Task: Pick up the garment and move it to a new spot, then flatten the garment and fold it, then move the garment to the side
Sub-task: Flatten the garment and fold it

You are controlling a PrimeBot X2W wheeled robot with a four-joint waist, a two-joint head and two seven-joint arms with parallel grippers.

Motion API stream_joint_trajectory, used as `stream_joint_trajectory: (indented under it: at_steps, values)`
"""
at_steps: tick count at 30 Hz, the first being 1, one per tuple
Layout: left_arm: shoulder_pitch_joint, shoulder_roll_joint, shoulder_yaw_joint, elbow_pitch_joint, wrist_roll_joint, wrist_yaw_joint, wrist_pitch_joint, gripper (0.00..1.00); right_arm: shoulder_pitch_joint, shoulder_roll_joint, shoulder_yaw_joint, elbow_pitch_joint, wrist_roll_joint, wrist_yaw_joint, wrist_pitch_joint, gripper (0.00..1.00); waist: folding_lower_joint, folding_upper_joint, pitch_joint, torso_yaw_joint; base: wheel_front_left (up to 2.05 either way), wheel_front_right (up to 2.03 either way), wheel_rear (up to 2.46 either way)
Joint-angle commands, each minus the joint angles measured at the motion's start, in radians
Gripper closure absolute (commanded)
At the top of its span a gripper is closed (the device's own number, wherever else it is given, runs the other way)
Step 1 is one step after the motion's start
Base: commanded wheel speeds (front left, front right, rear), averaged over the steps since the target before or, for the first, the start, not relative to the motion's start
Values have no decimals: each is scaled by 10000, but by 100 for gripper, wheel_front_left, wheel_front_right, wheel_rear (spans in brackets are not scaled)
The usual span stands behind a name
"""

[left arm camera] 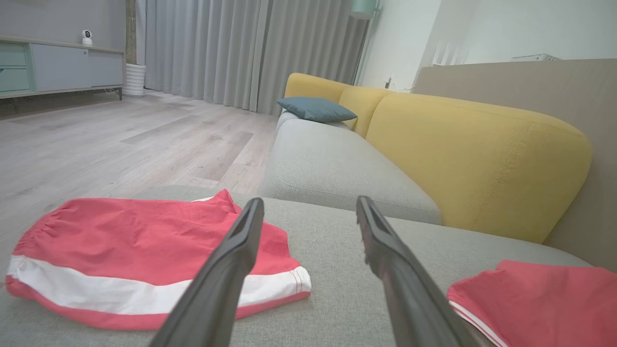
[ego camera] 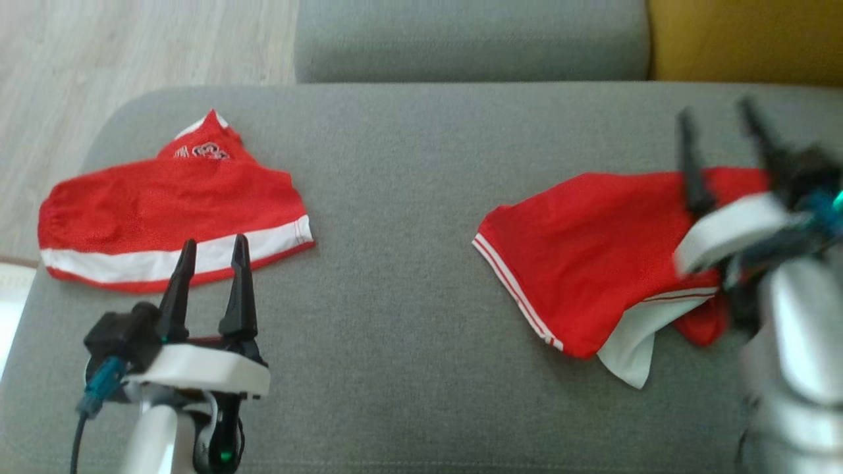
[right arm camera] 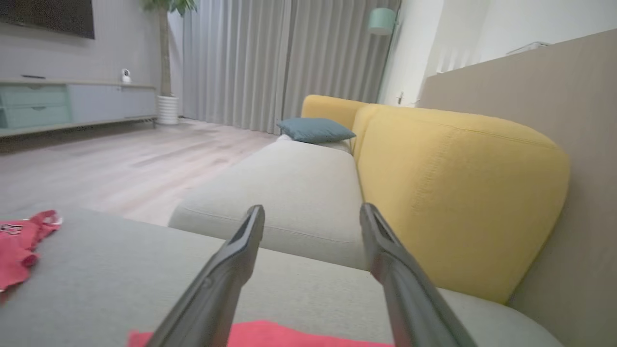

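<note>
Grey seat cushion (ego camera: 395,197) sits below left gripper (ego camera: 215,241). Straight ahead of it is a second grey cushion (left arm camera: 332,168), with a teal pillow (left arm camera: 315,109) at the far end. Yellow backrest (left arm camera: 482,159) is ahead-right. Wood floor (left arm camera: 120,140) is ahead-left. Past the floor: grey curtains (left arm camera: 241,48), and a sideboard (left arm camera: 58,67) with a small white camera (left arm camera: 87,37) on top and a white ribbed pot (left arm camera: 134,79) beside it. From right gripper (right arm camera: 312,208): teal lamp (right arm camera: 382,21) high ahead, dark TV (right arm camera: 48,17) far upper left.

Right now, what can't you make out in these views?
Head view: right garment, far side hidden behind the blurred right gripper.
Right wrist view: same garment cut off by the bottom edge.
Head view: print on the left garment, too small to read.
</note>
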Motion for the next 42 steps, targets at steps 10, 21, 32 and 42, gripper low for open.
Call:
stream_joint_trajectory:
  at_steps: [10,21,32,42]
  values:
    - [252,63,-30,-705,-165,165,-76,0,3182,1063,1690,-1801,919,-7,-1318,0,0,-1,-523,-380,0,0,0]
    - [320,63,-373,-625,-48,61,-76,0,4283,1086,1784,-1540,1756,-7,-1804,0,0,-1,-523,-576,0,0,0]
    - [325,62,-573,-510,-88,27,-76,0,3948,1087,1378,-125,2873,-7,-692,0,0,-1,-231,-297,0,0,0]
    - [-29,62,-734,-413,-112,-48,-76,0,2935,1088,1629,1513,4299,-7,-455,0,0,-1,383,317,0,0,0]
